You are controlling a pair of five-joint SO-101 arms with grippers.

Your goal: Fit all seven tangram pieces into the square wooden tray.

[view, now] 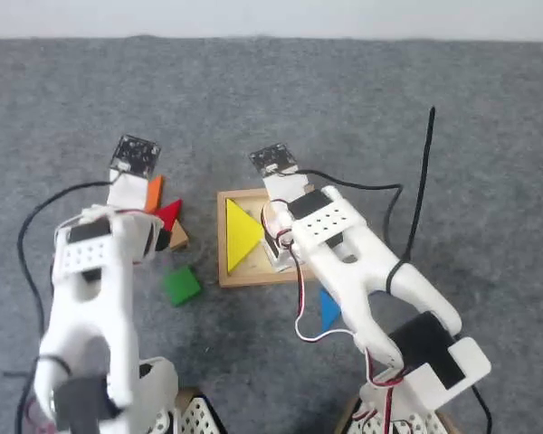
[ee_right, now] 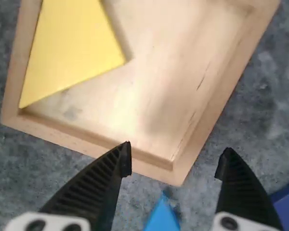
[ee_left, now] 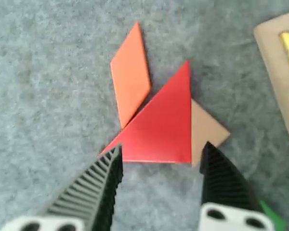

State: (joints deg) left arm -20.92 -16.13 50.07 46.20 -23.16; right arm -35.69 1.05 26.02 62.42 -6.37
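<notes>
A: So, how far along?
B: Barely. Left tool hangs spread and empty over the red triangle, and right tool is likewise released above the tray. Just the yellow triangle is seated (orange piece, tan piece, green piece and blue piece wait on the desk).

You see a yellow triangle, red triangle, orange parallelogram, green square, blue piece, pale wooden tray, grey mottled table

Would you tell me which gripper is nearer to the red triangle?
Left. The left gripper hovers open over the red triangle; the right gripper is by the wooden tray, farther off.
</notes>
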